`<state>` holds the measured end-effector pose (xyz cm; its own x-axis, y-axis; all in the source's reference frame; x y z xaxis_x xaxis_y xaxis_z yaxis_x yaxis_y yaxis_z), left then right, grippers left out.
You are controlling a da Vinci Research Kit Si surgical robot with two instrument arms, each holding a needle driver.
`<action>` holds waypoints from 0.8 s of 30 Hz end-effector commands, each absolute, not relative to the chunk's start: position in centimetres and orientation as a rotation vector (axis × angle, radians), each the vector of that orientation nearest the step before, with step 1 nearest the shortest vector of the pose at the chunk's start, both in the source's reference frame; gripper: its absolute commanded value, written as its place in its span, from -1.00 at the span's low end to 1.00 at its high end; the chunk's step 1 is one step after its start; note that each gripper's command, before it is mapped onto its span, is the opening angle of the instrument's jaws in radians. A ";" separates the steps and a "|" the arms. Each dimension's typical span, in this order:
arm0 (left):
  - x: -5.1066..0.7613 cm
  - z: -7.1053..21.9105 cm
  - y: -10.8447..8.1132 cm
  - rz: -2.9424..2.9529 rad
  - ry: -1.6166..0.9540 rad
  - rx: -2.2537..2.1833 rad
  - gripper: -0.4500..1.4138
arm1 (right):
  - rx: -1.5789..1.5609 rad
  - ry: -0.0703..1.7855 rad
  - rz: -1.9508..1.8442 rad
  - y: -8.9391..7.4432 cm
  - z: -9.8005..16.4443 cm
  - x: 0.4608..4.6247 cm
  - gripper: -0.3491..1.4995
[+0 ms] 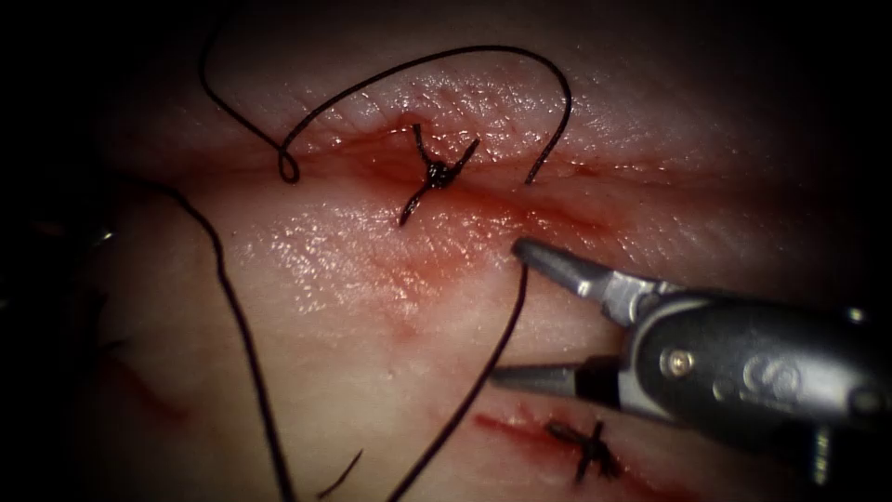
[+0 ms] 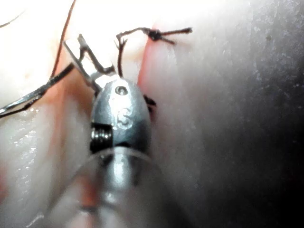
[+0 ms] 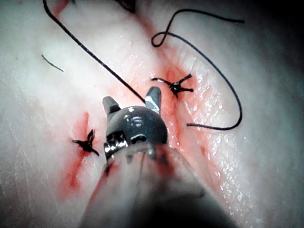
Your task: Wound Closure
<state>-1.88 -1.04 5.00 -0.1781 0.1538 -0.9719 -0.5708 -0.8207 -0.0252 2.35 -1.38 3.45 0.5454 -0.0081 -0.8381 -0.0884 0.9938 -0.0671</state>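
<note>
- right arm's steel needle-driver pincer comes in low from the right; jaws spread wide, pinching nothing; same spread in its wrist view
- dark braided suture thread runs between those spread jaws; it starts just below the upper jaw tip and drops away toward the bottom edge
- thread also arcs in a big loop over the far side of the long red cut; one leg ends at the cut line just right of the tied stitch; the other curls into a small loop left of it
- black tied stitch knot sits on the cut, tails sticking out; also seen at and
- second black knot on a separate short red cut, just beside the right tool's body
- left arm's steel pincer pinches the thin curved silver needle near one end of its curve; the visible length lies over the surface, not in the tissue; the far end runs out of frame, can't tell more
- pale glossy pork tissue has red fluid smeared along the cut
- short loose thread scrap lies on the tissue near the bottom edge
</note>
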 end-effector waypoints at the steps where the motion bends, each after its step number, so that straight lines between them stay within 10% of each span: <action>1: -1.93 5.1 -1.1 2.041 0.477 -1.625 -1.00 | -0.110 0.992 0.046 -1.3 3.5 2.45 0.76; 6: -1.94 5.1 -1.1 2.041 0.478 -1.623 -1.00 | -0.147 1.008 0.054 -1.2 3.6 2.47 0.29; 8: -1.94 5.1 -1.1 2.041 0.478 -1.623 -1.00 | -0.153 1.009 0.057 -1.2 3.6 2.43 -0.84; 9: -1.94 5.0 -1.1 2.041 0.478 -1.622 -1.00 | -0.155 1.005 0.059 -1.2 3.6 2.41 -1.00; 24: -1.94 5.0 -1.1 2.044 0.478 -1.620 -1.00 | -0.038 1.016 -0.053 -1.7 3.0 2.44 -1.00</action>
<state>-1.88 -1.07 4.98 -0.1804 0.1560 -0.9711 -0.5719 -0.8199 -0.0255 2.32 -1.73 3.04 0.5318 -0.0635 -0.8445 0.0315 0.9980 -0.0552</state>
